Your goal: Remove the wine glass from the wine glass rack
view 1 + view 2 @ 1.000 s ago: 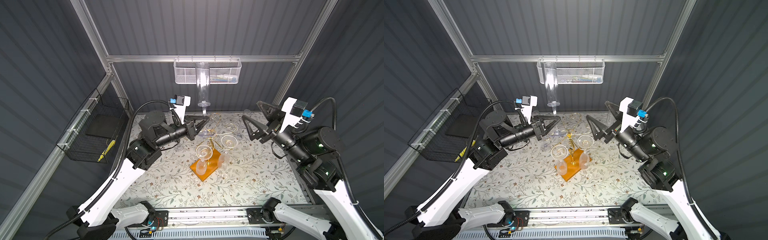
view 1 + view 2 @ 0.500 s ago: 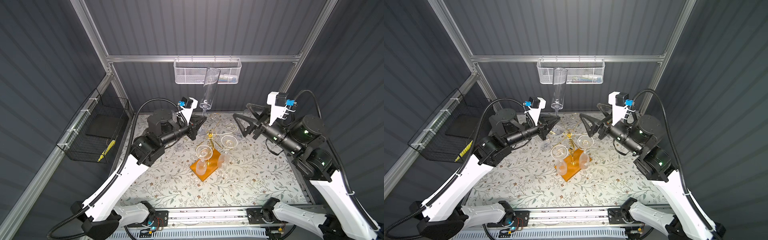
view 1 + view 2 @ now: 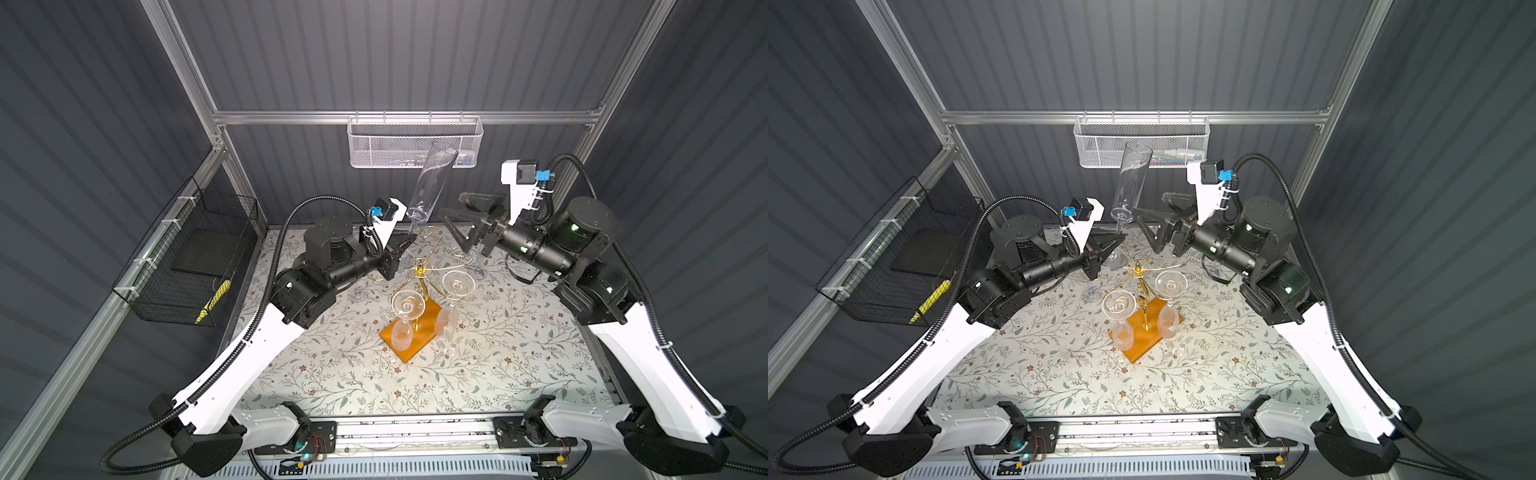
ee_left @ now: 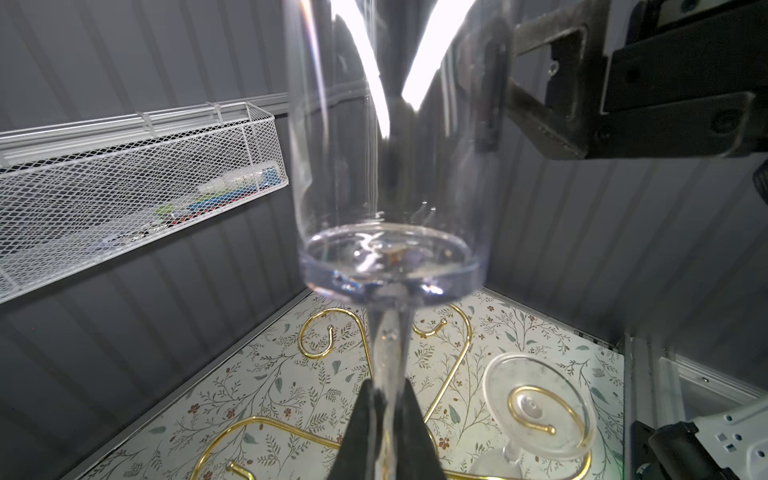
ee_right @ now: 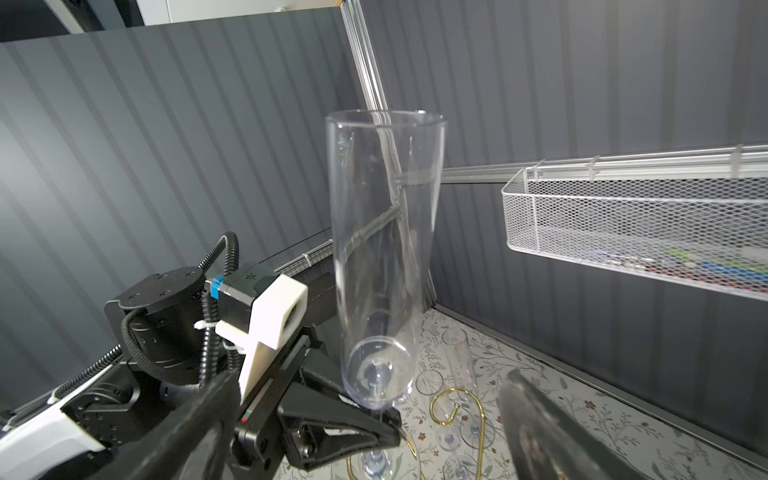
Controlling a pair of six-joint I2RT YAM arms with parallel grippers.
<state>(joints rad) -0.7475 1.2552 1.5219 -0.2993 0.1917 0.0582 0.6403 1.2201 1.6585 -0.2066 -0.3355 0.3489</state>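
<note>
From my console the wine glass is a tall clear flute held up in the air over the far half of the table, bowl upward and tilted so its rim leans toward the white mesh basket on the back rail. The left gripper has it by the stem: in the left wrist view the two black fingers are pressed together on the thin stem just under the bowl, with no gap showing on either side. The foot hangs below those fingers and I cannot tell whether it is free of the wire. Under and just in front of the glass is the wine glass rack, its gold scroll arms spread out from the stem and its orange-brown base flat on the floral table. Two more glasses hang upside down from the near arms. The right gripper is level with the bottom of the bowl, just beside it and not touching, its jaws spread wide. In the right wrist view the glass stands ahead of that gap, and the left gripper pinches the stem below it. A black wire basket hangs on the left wall, well apart
</note>
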